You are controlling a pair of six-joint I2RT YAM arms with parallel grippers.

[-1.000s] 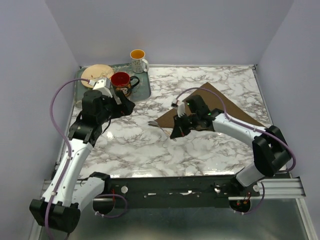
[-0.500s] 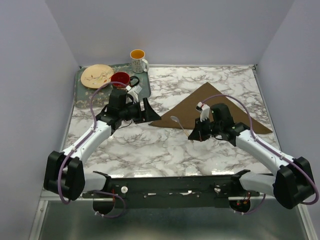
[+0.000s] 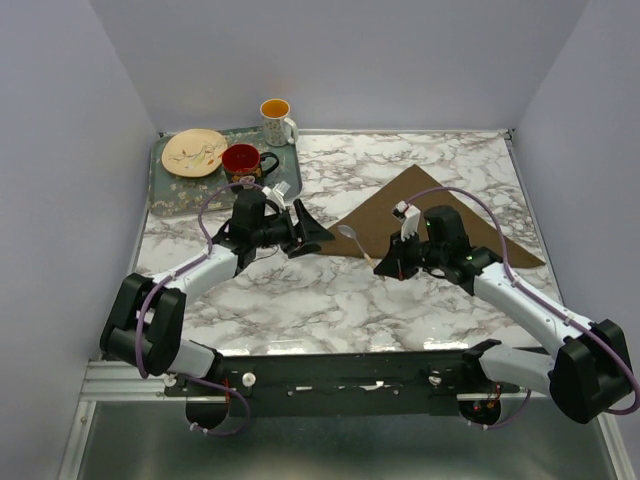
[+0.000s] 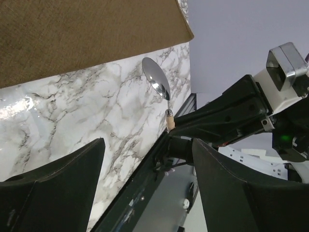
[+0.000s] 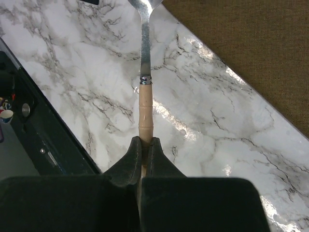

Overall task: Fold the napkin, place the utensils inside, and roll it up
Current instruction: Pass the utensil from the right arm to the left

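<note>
The dark brown napkin (image 3: pixel 440 215) lies folded in a triangle on the marble table, right of centre. My right gripper (image 3: pixel 385 268) is shut on the pale handle of the spoon (image 3: pixel 352 240). The silver bowl points left, just off the napkin's front-left edge. In the right wrist view the handle (image 5: pixel 146 106) sticks out of the shut right gripper (image 5: pixel 144 142) above the marble, with the napkin (image 5: pixel 251 48) at upper right. My left gripper (image 3: pixel 315 232) is open and empty by the napkin's left corner. Its wrist view shows the left gripper (image 4: pixel 147 145), the spoon bowl (image 4: pixel 155 82) and the napkin (image 4: pixel 87 34).
A grey-green tray (image 3: pixel 165 200) at the back left holds a beige plate (image 3: pixel 194 152) and a red mug (image 3: pixel 242 160). A white mug with an orange inside (image 3: pixel 276 120) stands behind it. The table's black front rail (image 3: pixel 330 365) runs below both arms.
My left gripper swung from the tray to the right, up to the napkin's left corner. My right gripper drew back to the right holding the spoon, then stayed nearly still.
</note>
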